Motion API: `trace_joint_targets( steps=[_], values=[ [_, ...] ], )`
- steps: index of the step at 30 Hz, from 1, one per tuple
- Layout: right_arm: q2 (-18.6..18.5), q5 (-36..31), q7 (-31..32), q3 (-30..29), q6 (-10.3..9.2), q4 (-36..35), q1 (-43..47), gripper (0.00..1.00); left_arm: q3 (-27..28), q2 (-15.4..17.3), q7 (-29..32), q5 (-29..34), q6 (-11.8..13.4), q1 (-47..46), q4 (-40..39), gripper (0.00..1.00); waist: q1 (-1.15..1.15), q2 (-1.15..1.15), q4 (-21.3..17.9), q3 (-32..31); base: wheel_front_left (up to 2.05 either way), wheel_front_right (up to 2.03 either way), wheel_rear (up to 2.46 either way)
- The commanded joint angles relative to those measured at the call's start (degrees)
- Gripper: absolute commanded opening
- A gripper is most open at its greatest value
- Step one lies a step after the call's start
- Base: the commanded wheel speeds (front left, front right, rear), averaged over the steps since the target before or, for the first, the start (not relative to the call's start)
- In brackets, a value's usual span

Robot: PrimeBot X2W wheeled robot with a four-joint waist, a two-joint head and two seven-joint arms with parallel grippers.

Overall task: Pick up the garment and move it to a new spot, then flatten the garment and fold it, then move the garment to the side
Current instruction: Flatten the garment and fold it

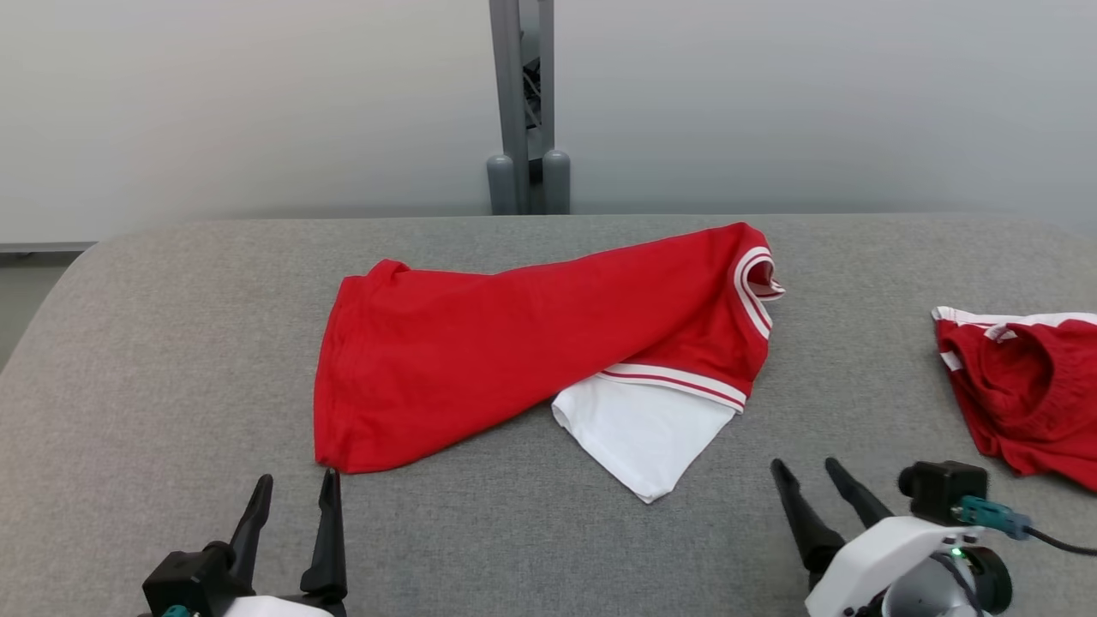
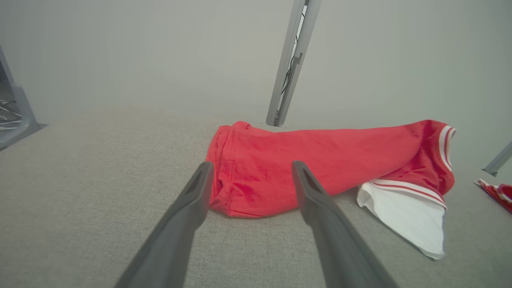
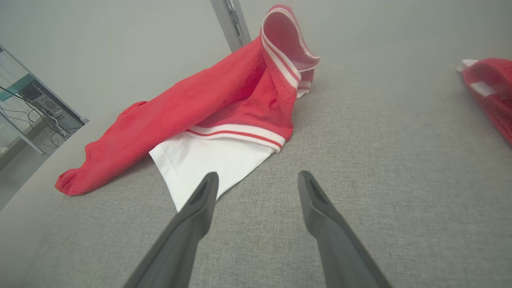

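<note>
Gaping, empty: left tool (image 1: pixel 297 476), right tool (image 1: pixel 803 463); 2 garments: centre garment (image 1: pixel 514 343), edge garment (image 1: pixel 1020 386).

matt cloth garment (image 1: pixel 480 343), woven table (image 1: pixel 171 360)

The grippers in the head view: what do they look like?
Both the left gripper and the right gripper have two long, dark, tapering fingers. The right wrist shell is white, with a green light, a black camera block and a teal plug on a black cable.
</note>
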Motion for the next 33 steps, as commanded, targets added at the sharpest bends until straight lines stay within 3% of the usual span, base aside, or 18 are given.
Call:
trace_joint_targets(
  steps=[1, 10, 25, 32, 33],
  values=[
    [-0.3, -0.2, 0.7, 0.4, 0.01, 0.8, -0.7, 1.0, -0.1, 0.0, -0.1, -0.2, -0.2, -0.7, 0.2, 1.0, 0.0, 0.0, 0.5, 0.2, 0.0, 0.0, 0.0],
    [-0.3, 6.0, 2.9, 6.5, 0.01, 10.4, -5.8, 1.0, -1.0, -0.9, -0.6, 0.2, -1.0, -1.6, 1.7, 1.0, 0.0, 0.0, 3.5, 0.7, 0.0, 0.0, 0.0],
    [-0.3, 13.5, -1.3, 15.7, 0.01, 32.2, -18.1, 1.0, -2.4, -1.2, -0.6, 0.4, -1.4, -2.4, 2.4, 1.0, 0.0, 0.0, 8.7, 1.2, 0.0, 0.0, 0.0],
    [-0.3, 16.3, -2.9, 20.2, 0.0, 38.4, -21.6, 1.0, -2.7, -1.4, -0.8, 0.2, -1.5, -2.7, 2.7, 1.0, 0.0, 0.0, 10.0, 1.8, 0.0, 0.0, 0.0],
    [-0.3, 16.6, -3.3, 21.0, 0.0, 39.1, -22.1, 0.92, -2.7, -1.4, -0.9, 0.3, -1.4, -2.6, 2.5, 1.0, 0.0, 0.0, 10.1, 1.9, 0.0, 0.0, 0.0]
  ],
)
